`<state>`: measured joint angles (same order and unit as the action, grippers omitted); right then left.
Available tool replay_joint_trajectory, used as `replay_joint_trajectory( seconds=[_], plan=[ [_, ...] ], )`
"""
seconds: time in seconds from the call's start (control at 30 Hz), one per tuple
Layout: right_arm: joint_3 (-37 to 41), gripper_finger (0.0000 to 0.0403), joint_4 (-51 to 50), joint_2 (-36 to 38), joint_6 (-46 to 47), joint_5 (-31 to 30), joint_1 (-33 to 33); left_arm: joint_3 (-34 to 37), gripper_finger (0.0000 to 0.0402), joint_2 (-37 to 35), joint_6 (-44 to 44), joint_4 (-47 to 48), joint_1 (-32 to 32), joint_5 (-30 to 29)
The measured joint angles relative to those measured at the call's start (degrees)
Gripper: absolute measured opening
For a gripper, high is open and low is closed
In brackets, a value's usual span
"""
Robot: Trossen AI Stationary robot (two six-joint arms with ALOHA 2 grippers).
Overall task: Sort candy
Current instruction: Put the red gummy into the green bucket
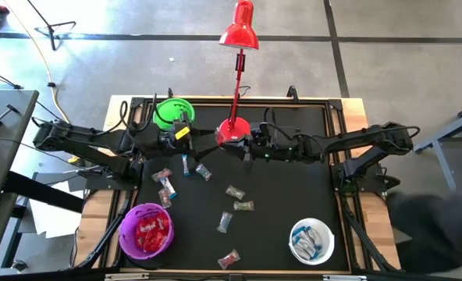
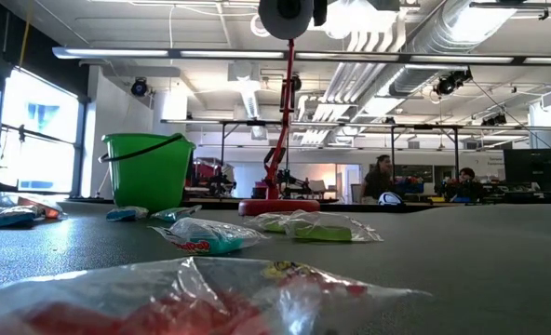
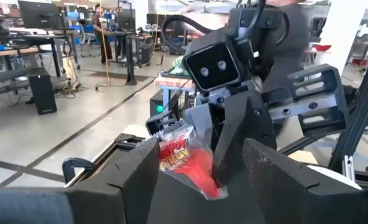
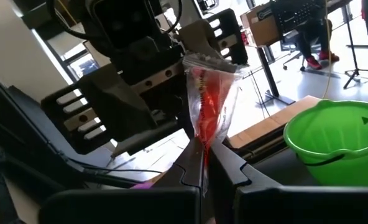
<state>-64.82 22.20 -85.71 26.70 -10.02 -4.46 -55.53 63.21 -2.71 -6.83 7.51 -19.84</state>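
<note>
Here, red candy (image 4: 207, 106) between both grippers

Candy (image 2: 204, 236): crinkled clear film wrappers, glossy, printed red or blue-and-white.
Red candy (image 4: 207, 99): shiny transparent plastic wrapper.
Tabletop (image 1: 286, 191): matt black surface, finely textured; pale wood edge.
Green bowl (image 2: 146, 170): smooth glossy plastic.
Purple bowl (image 1: 126, 232): glossy plastic.
White bowl (image 1: 329, 240): smooth plastic.
Lamp (image 1: 239, 33): glossy red painted metal.
Right gripper (image 4: 202, 163), left gripper (image 3: 199, 171): matt black plastic.
</note>
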Motion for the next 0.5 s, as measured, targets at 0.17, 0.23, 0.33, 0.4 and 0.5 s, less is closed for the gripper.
replay_joint_trajectory(
  seconds=[0.17,0.23,0.33,0.4,0.5],
  plan=[
    [0.0,0.0,0.07,0.0,-1.4,0.0,-1.14,0.02,0.0221,0.8,-0.02,-2.53,0.02,-1.18],
    [0.0,0.0,0.09,0.0,-2.56,0.02,-1.69,0.02,0.0221,0.97,-0.04,-3.6,0.02,-1.86],
    [0.0,0.0,0.79,0.0,-3.33,-0.59,-2.31,0.02,0.0221,1.02,-0.04,-3.78,0.0,-2.14],
    [0.0,0.0,1.02,0.0,-4.52,-1.38,-2.5,0.02,0.0221,1.02,-0.21,-3.76,0.02,-2.16],
    [0.0,0.0,1.6,0.0,-5.09,-2.06,-2.71,0.02,0.0221,1.02,-1.85,-3.74,0.02,-2.19]
  ],
)
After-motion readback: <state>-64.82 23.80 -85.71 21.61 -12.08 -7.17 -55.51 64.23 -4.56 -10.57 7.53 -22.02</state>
